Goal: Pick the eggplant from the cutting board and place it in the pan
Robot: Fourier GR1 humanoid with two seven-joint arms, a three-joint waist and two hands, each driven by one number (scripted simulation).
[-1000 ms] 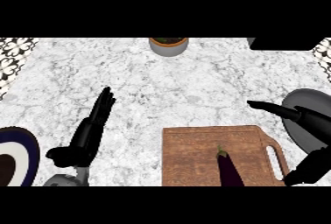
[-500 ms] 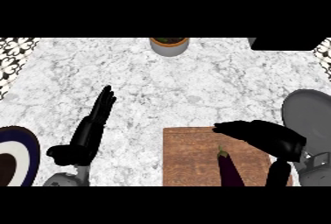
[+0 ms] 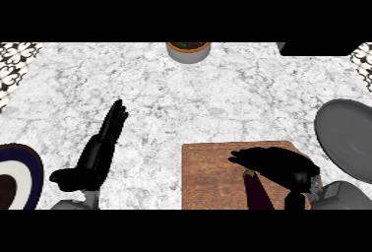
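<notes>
A dark purple eggplant (image 3: pixel 257 193) lies lengthwise on the brown wooden cutting board (image 3: pixel 207 177) at the lower middle, its stem end pointing away from me. My right hand (image 3: pixel 280 164) hovers over the board's right half, fingers bent and pointing left just above the eggplant's stem end, holding nothing. It covers part of the board and the eggplant's tip. The grey pan (image 3: pixel 347 135) sits at the right edge, beside the board. My left hand (image 3: pixel 98 150) rests at the lower left with fingers straight, pointing away from me.
A dark blue and white plate (image 3: pixel 18 174) shows at the left edge. A small pot with brown contents (image 3: pixel 188 50) stands at the counter's far middle. A dark object (image 3: pixel 320 48) sits at the far right corner. Marble counter lies between the hands.
My right hand has swung left from over the pan onto the cutting board, ending above the eggplant's stem end. The left hand and the eggplant have not moved.
</notes>
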